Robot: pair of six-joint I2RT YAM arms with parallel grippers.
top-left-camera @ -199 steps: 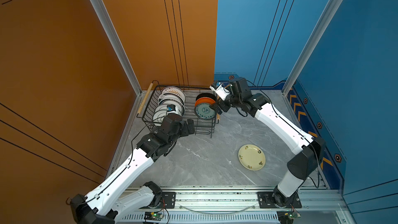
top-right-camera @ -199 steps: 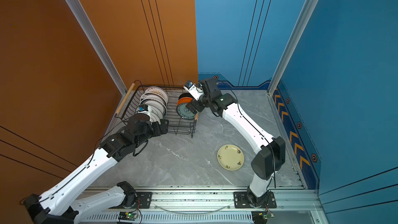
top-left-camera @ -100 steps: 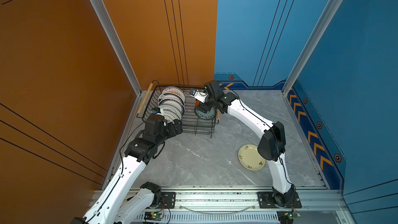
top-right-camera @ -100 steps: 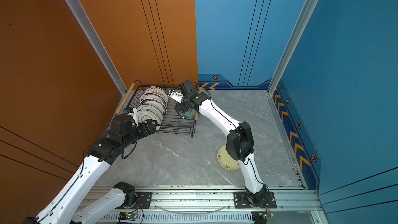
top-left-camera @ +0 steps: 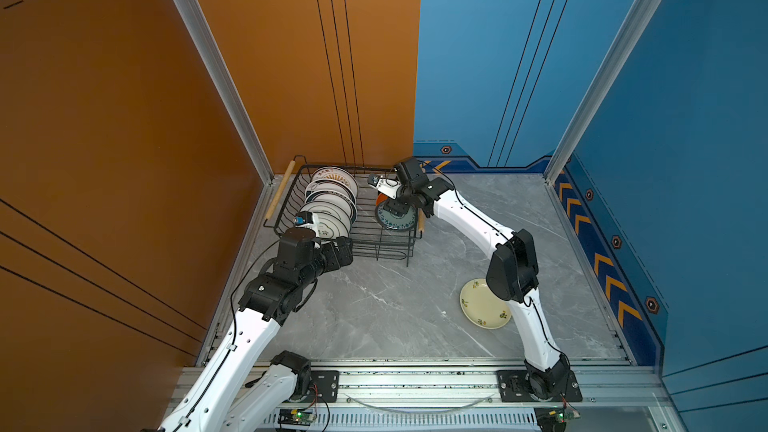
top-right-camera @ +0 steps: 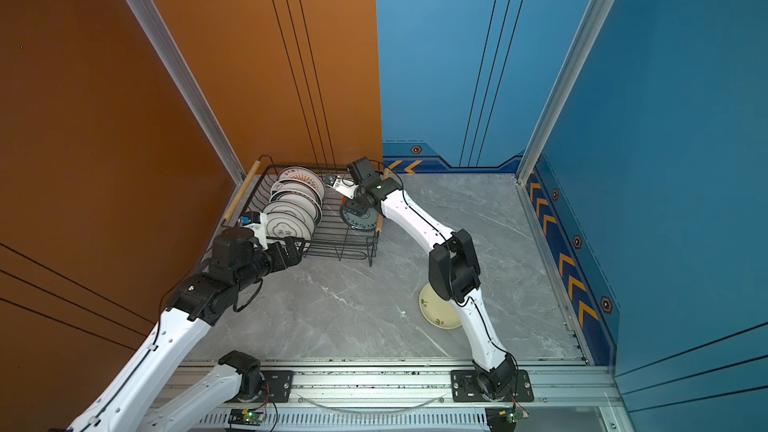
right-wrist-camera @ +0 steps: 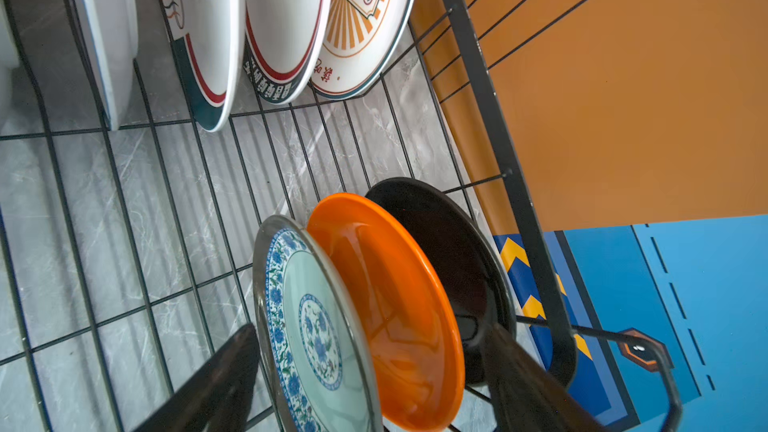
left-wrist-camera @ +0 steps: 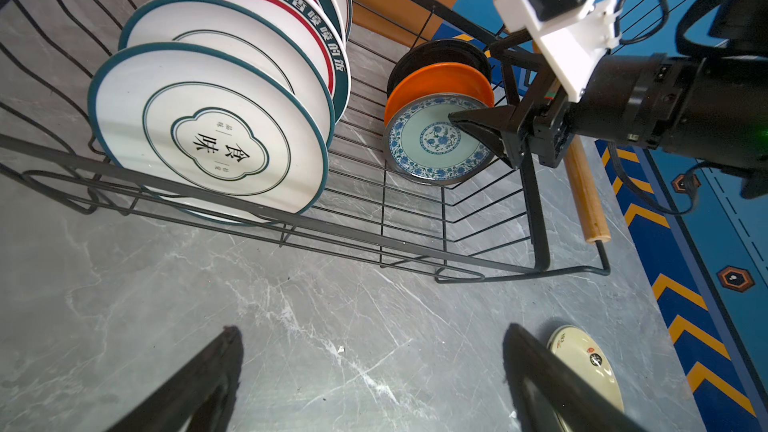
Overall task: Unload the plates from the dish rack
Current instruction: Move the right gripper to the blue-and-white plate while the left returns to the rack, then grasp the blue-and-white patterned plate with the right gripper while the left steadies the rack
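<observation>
Right arm has swung down from above the right end of the dish rack [right-wrist-camera: 489, 118] into the small-plate stack. Its jaws are narrower than a second ago. Left arm's elbow has shifted, but its claw has barely left the rack's near edge. Cream plate [top-left-camera: 482, 305] lies flat on the tabletop [top-left-camera: 395, 305], unmoved.

Right claw [right-wrist-camera: 370, 332]: not yet gripping, jaws apart and straddling plates. One finger sits in front of the blue-patterned plate [left-wrist-camera: 432, 139], the other back by the black plate [right-wrist-camera: 449, 251], with the orange plate [right-wrist-camera: 386, 284] between them. Too many plates in the bite.

Left claw [left-wrist-camera: 370, 328]: released, wide, empty. It hovers over bare tabletop just in front of the rack, near the front white plate [left-wrist-camera: 208, 139].

All plates but the cream one are on edge in the rack: the white row [top-left-camera: 330, 205] on the left, the three small ones at the right end.

Step in hand, as I judge it: pinch one small plate and lift it out.
- Slide the rear finger into the gap behind the patterned plate so only that rim gets clamped.
- Grip near the top of the rim and close squarely, since the glazed edge looks slippery.
- Lift straight up clear of the wires and the wooden handle before swinging out.
- Watch that the orange plate doesn't tip forward once its support goes.
- Keep the left claw out of the lift path.
</observation>
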